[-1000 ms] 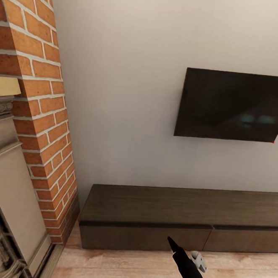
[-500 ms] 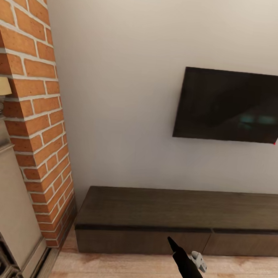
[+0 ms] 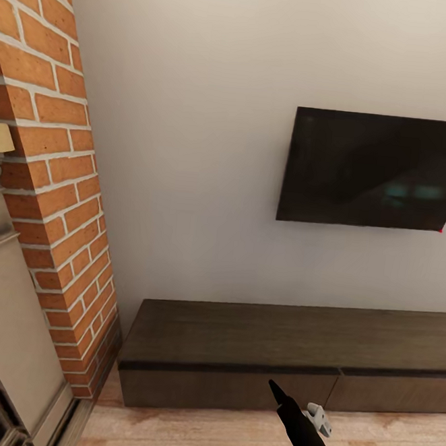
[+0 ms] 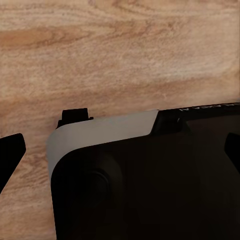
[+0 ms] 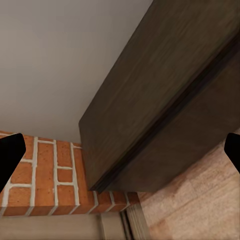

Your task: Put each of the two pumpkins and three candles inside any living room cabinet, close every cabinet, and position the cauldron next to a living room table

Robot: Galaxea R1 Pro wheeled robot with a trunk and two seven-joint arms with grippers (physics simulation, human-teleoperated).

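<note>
Two drawer fronts of the cabinet (image 3: 292, 361) sit flush and closed, low in the head view; contents unseen. A brick column (image 3: 57, 188) stands just left of its end, bare wood floor (image 3: 231, 440) before it. The right gripper (image 5: 120, 150) has fingers (image 5: 10, 152) spread wide, empty; the left gripper (image 4: 120, 150) likewise.

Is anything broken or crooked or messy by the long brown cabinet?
No, nothing stands out. The cabinet sits flat against the wall with its drawer fronts flush and shut. The TV hangs straight above it, and the brick column and wood floor look tidy.
</note>
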